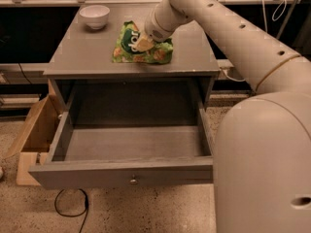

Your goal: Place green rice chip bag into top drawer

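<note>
The green rice chip bag (154, 55) lies crumpled on the grey table top (82, 52), right of centre. My gripper (142, 43) reaches down from the upper right and rests on the bag's upper middle, beside its dark green logo. The arm hides part of the bag. The top drawer (121, 174) stands pulled wide open below the table top, with a bare grey floor inside and a small round knob (132, 181) on its front panel.
A white bowl (95, 16) stands at the table's back left. A tan cardboard box (35, 130) leans on the floor left of the drawer. A black cable (68, 208) loops on the floor under the drawer front. My arm's large body fills the right side.
</note>
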{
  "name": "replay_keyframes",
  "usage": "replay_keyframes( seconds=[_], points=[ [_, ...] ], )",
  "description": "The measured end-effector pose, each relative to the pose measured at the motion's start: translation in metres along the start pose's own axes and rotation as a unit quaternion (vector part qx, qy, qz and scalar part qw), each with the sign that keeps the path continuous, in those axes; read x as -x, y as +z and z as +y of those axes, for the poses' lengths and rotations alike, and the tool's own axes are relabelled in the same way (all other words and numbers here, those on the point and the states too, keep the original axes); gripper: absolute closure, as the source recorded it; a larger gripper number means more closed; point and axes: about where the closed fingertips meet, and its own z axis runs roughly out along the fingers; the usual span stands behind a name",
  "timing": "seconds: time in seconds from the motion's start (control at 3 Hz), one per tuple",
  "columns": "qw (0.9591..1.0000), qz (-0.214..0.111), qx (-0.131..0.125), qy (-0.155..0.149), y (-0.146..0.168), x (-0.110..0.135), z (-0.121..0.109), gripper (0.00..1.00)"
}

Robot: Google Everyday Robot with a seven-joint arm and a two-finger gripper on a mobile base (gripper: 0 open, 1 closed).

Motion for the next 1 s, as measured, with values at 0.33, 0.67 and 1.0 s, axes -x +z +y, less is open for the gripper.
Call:
replay_keyframes(
  seconds=[0.33, 0.67, 1.0],
  points=[
    [0.9993, -0.036, -0.005, -0.007, -0.019, 0.007, 0.006, 0.84],
    [0.9959, -0.089, -0.013, -0.012, -0.063, 0.010, 0.026, 1.00],
    [0.9926, -0.121, -0.012, -0.009, -0.117, 0.000, 0.063, 1.00]
  ],
)
